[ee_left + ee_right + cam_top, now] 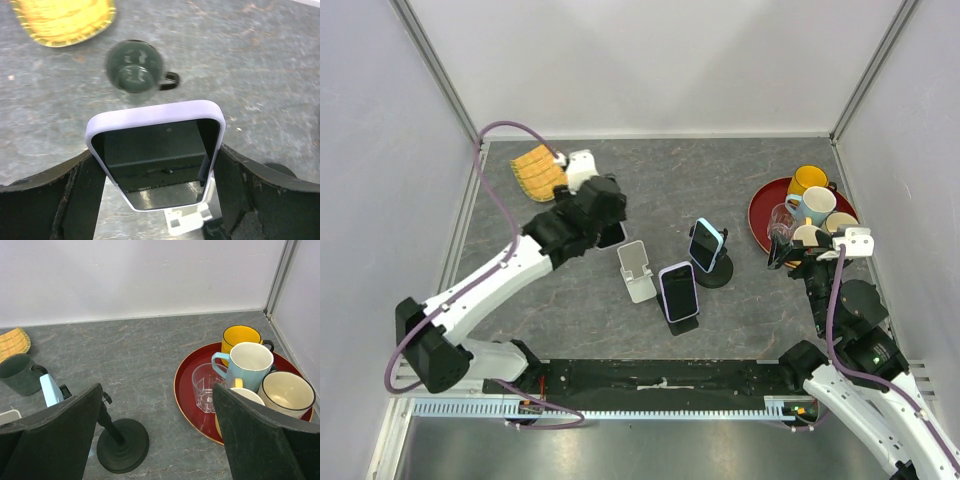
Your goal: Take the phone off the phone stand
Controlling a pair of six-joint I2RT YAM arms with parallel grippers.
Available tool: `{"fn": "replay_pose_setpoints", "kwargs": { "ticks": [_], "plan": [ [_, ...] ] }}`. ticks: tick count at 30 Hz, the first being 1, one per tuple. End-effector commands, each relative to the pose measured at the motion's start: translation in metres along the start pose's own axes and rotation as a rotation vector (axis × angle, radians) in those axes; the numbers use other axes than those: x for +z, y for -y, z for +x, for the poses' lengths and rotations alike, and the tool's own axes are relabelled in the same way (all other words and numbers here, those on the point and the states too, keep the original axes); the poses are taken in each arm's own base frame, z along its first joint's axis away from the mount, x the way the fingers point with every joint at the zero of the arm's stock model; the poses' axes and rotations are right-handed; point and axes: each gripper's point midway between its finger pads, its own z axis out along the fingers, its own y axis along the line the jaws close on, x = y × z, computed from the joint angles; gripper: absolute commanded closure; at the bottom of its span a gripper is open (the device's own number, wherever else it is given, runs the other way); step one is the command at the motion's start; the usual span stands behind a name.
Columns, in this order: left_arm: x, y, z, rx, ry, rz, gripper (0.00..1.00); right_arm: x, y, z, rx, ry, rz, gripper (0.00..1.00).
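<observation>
The phone (160, 150) is pinched across its width by the left end effector (159, 170), just above the empty white stand (637, 270). It looks best to lift straight, hold it level, and set it on the bare grey worktop (720, 170), clear of the mug (134, 67). The right end effector (155, 435) hangs spread and empty. White walls (660, 60) enclose the cell.

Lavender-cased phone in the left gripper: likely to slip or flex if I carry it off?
Probably stiff: the lavender-cased phone reads as a flat, rigid slab. The left gripper pinches only its narrow side edges, so it could pivot or slip under a quick move; the matte case likely helps friction.
</observation>
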Motion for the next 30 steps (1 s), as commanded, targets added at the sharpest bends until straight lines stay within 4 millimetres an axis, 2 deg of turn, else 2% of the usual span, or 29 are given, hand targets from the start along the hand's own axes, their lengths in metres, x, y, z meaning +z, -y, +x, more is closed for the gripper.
{"fn": "replay_pose_setpoints", "kwargs": {
  "ticks": [1,2,3,5,6,8,9,11,12,13,19,22,26,27,30],
  "plan": [
    [-0.004,-0.049,-0.033,0.012,-0.021,-0.025,0.98,0.003,-0.005,-0.004,0.013,0.019,-0.014,0.02],
    [-0.005,-0.056,-0.034,0.006,-0.043,-0.013,0.98,0.003,-0.006,-0.004,0.014,0.018,-0.016,0.02],
    [0.002,-0.081,-0.038,-0.02,-0.053,-0.066,0.98,0.003,-0.006,-0.004,0.013,0.016,-0.019,0.02],
    [0.007,-0.102,-0.031,0.008,-0.102,-0.084,0.98,0.003,-0.007,-0.003,0.012,0.014,-0.022,0.02],
    [0.013,-0.124,-0.032,-0.007,-0.115,-0.136,0.98,0.004,-0.008,-0.003,0.012,0.014,-0.025,0.02],
    [0.019,-0.142,-0.02,0.011,-0.191,-0.152,0.98,0.003,-0.008,-0.004,0.012,0.014,-0.025,0.02],
    [0.028,-0.162,-0.015,-0.006,-0.231,-0.197,0.98,0.003,-0.008,-0.004,0.013,0.015,-0.025,0.02],
    [0.037,-0.176,0.0,0.008,-0.31,-0.207,0.98,0.003,-0.008,-0.003,0.013,0.013,-0.03,0.02],
    [0.042,-0.191,0.004,-0.003,-0.334,-0.238,0.98,0.003,-0.009,-0.003,0.013,0.014,-0.03,0.02],
    [0.053,-0.198,0.018,0.022,-0.394,-0.254,0.98,0.003,-0.009,-0.003,0.015,0.014,-0.03,0.02],
    [0.086,-0.223,0.054,0.051,-0.569,-0.322,0.98,0.003,-0.01,-0.003,0.017,0.013,-0.038,0.02],
    [0.097,-0.23,0.064,0.056,-0.619,-0.335,0.98,0.002,-0.011,-0.004,0.018,0.016,-0.041,0.03],
    [0.107,-0.241,0.086,0.043,-0.687,-0.35,0.97,0.001,-0.009,-0.004,0.021,0.02,-0.038,0.02],
    [0.109,-0.258,0.09,0.011,-0.702,-0.386,0.97,0.001,-0.009,-0.004,0.021,0.02,-0.035,0.02],
    [0.115,-0.27,0.101,-0.018,-0.725,-0.408,0.96,0.0,-0.009,-0.006,0.025,0.026,-0.039,0.02]
  ]
}}
